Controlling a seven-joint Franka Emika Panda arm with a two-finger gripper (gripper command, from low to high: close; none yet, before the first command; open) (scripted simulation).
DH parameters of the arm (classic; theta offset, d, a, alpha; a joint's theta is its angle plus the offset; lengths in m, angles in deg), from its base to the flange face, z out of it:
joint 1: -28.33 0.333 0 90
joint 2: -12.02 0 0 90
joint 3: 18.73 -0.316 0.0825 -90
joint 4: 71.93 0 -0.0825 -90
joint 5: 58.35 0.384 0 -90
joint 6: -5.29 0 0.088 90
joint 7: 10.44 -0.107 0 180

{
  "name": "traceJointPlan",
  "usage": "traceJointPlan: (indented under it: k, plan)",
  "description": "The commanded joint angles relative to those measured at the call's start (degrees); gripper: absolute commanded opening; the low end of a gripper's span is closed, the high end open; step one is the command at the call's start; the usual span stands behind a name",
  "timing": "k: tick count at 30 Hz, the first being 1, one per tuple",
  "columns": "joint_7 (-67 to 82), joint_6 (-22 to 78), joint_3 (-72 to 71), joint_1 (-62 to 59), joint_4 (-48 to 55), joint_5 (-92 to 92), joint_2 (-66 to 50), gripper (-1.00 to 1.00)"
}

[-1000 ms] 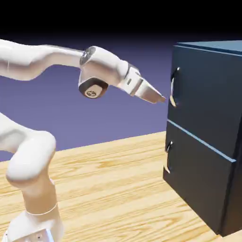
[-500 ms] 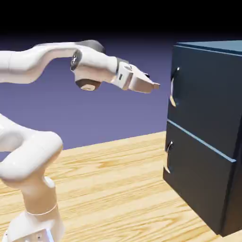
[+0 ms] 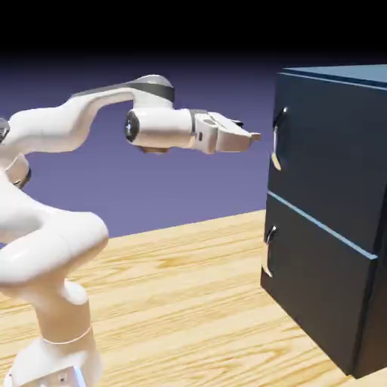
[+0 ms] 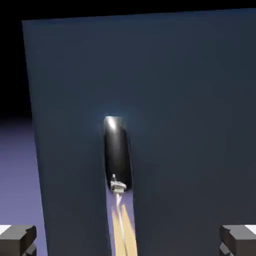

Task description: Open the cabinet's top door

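We see the top door (image 3: 332, 162) flat, dark navy, shut, curved silver handle (image 3: 277, 139) at its edge; claw (image 3: 253, 137) wide open, empty.

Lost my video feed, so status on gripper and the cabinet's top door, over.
White two-finger gripper open, empty, level, short of the slim curved silver handle. Dark navy top door shut. Nothing between gripper and handle.
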Motion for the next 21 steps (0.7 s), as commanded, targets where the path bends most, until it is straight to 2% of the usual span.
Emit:
traceJointPlan:
  k: [1, 7, 12, 13, 14, 21]
  plan:
    - [1.33, 0.44, -1.13, -1.14, 0.28, 2.5, 0.79, 0.0]
    - [7.76, 2.55, -6.56, -6.62, 1.6, 14.51, 4.59, 0.0]
    - [8.02, 3.56, -9.95, -15.72, 9.52, 17.14, 3.08, 0.0]
    - [8.02, 3.56, -9.95, -15.72, 9.52, 17.14, 3.08, -1.0]
    - [8.02, 3.56, -9.95, -15.72, 9.52, 17.14, 3.08, -1.0]
    - [13.04, 20.07, -1.59, -6.74, -4.86, 14.13, 2.89, -1.0]
